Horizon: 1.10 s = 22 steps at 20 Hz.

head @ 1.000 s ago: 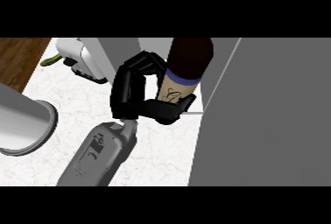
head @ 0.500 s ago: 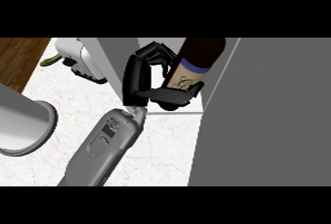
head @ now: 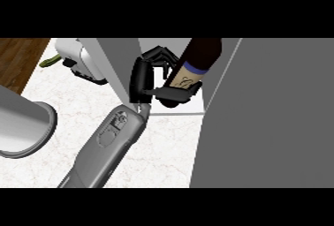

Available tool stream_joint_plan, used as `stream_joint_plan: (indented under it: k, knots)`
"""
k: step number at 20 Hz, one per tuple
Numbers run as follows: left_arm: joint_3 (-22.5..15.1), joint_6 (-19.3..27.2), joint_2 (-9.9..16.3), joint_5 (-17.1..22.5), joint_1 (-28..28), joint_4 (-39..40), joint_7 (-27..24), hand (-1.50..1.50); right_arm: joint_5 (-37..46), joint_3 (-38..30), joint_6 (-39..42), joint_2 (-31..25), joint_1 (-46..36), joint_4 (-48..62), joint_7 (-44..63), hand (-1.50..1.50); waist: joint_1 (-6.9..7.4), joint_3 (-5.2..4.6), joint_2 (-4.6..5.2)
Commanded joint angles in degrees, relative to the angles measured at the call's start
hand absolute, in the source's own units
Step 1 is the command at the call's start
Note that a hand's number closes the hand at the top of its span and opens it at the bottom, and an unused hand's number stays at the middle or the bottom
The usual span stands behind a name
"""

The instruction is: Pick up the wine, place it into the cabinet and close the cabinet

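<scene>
While the grey forearm (head: 108, 148) rises from the view's lower edge across the pale marbled counter (head: 78, 103), its black hand (head: 146, 79) is wrapped around the wine bottle (head: 192, 66) — fingers curled over the far side, thumb lying across the near side near the bottle's base. Which of the robot's arms this is cannot be told from the frame alone; it enters left of centre and is the only one showing.

The wine bottle is dark, with a blue band and a cream label bearing a dark scrolled mark. It is tilted, its upper part leaning away toward the top of the view, and it sits in the gap between two grey cabinet panels: a narrow upright panel (head: 120, 66) just left of the hand and a broad grey cabinet door (head: 267, 114) filling the right side. Below the bottle's base a thin pale shelf edge (head: 179, 114) runs across the opening. Whether the base rests on it cannot be told, though it shows below the thumb, just above that edge.

At far left a large grey cylinder (head: 23, 128) stands on the counter. Beyond the narrow panel sits a white appliance (head: 81, 59), with a small green item (head: 51, 61) beside it — near the brown wooden floor (head: 20, 57) at the upper-left corner.
</scene>
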Motion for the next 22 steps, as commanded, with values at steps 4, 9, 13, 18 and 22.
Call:
stream_joint_plan:
  k: [4,9,13,18,22]
  knots:
    - [-1.2,0.8,-0.1,4.3,0.1,3.0,-3.5,1.5,-3.8,-0.6,1.1,1.7,3.8,-2.8,-2.7,-1.5,0.45,0.01,-0.03]
    - [-2.4,-0.1,-0.1,7.5,1.2,11.5,-11.7,1.5,0.9,3.8,-0.7,2.8,2.5,-3.1,-0.8,-1.5,0.25,-0.02,0.02]
    - [-1.1,-1.6,-0.1,10.2,-3.3,22.9,-17.2,1.5,-7.1,-1.8,2.2,0.7,1.6,-3.4,-0.5,-1.5,-0.75,0.0,0.27]
    - [-5.5,0.9,-0.1,13.0,-2.9,29.3,-22.1,1.5,-4.6,-0.9,0.2,0.8,-2.4,-2.0,1.9,-1.5,-1.4,-0.07,0.36]
    - [-2.6,-0.6,-0.1,13.7,-6.6,33.5,-23.2,1.5,-3.4,0.5,1.2,1.4,-0.3,-1.9,0.4,-1.5,-0.67,-0.05,0.3]
